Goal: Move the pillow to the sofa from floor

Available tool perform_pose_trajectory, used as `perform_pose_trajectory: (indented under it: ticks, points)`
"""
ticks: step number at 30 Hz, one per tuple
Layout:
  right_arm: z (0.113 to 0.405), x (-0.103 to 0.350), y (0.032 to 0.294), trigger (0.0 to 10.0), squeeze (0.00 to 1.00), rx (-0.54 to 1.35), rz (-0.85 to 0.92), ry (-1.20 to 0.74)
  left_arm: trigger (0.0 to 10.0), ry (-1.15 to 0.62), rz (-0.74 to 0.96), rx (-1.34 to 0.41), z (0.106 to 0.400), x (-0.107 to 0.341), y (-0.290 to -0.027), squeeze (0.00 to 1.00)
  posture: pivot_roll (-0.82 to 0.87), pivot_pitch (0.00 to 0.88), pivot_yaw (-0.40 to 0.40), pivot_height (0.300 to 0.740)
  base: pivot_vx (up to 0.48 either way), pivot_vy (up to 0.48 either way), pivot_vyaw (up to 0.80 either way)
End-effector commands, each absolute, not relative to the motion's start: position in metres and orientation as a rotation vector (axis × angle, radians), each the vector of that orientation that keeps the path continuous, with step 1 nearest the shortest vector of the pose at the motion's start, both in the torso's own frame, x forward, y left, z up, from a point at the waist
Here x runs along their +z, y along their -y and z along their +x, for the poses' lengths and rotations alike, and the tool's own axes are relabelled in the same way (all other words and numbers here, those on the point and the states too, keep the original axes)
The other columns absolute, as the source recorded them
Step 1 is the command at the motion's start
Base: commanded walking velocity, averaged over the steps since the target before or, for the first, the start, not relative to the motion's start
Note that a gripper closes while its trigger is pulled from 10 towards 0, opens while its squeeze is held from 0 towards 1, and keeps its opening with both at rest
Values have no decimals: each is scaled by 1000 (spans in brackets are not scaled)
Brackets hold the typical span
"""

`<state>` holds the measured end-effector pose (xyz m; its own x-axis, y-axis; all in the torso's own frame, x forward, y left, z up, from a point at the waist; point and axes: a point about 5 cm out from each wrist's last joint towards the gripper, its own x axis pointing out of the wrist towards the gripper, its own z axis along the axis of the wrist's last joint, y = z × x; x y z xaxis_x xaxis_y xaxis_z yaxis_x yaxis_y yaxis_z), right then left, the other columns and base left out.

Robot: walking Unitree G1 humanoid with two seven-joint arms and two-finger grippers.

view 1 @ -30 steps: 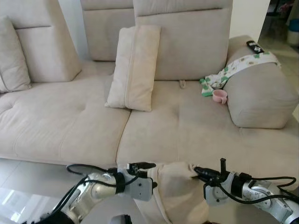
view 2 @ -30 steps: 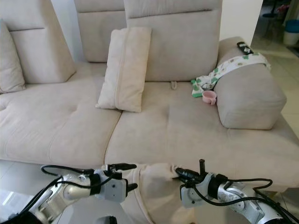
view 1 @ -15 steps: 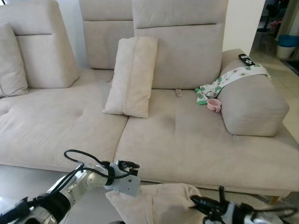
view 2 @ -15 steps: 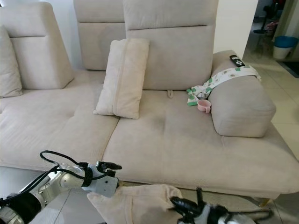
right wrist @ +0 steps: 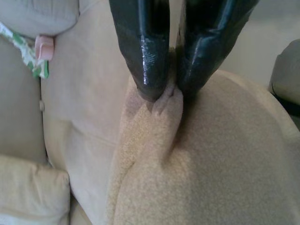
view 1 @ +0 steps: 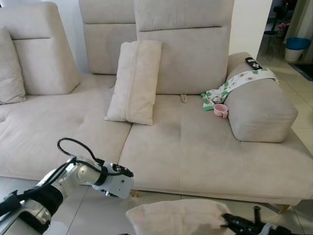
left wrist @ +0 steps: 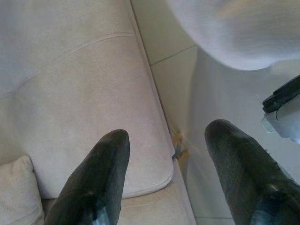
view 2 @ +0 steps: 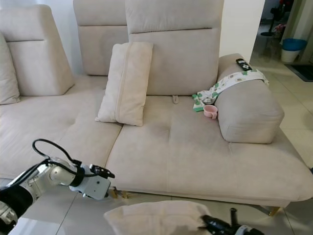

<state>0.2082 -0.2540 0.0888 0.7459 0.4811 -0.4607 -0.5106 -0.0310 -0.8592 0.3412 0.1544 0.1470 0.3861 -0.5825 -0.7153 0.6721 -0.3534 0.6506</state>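
Note:
The beige pillow (view 1: 176,218) hangs low in front of the sofa (view 1: 195,147), just above the floor. My right gripper (view 1: 227,221) is at the pillow's right corner. In the right wrist view this gripper (right wrist: 165,93) is shut on a fold of the pillow (right wrist: 187,168). My left gripper (view 1: 129,182) is to the left of the pillow, by the sofa's front edge, and apart from it. The left wrist view shows it (left wrist: 166,136) open with nothing between its fingers, and the pillow (left wrist: 234,33) beyond it.
An upright cushion (view 1: 134,81) leans on the sofa back, and another (view 1: 10,68) is at the far left. A pink cup (view 1: 220,110), a green-patterned cloth (view 1: 239,81) and a remote (view 1: 253,62) lie by the right armrest. A blue bin (view 1: 295,46) stands far right.
The camera has shifted. My left gripper moved away to the left. The pillow hangs from my right gripper alone, now lower in view.

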Motion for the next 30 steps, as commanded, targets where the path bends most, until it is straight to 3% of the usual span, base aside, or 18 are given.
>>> perform_pose_trajectory:
  ticks: [1,18,30]
  points:
    - [200,85,263,0,0,781,-1387,-95,10000,-121,1430,-1300,341,146,-165,0,-10,49,125,519,0,0,0]
    - [215,111,254,0,0,663,-1331,-20,10000,-322,1437,-1453,316,123,-188,0,-23,44,126,519,0,0,0]
    - [228,142,216,0,0,717,-1307,116,10000,-287,1369,-1545,299,107,-151,0,-22,42,120,519,0,0,0]
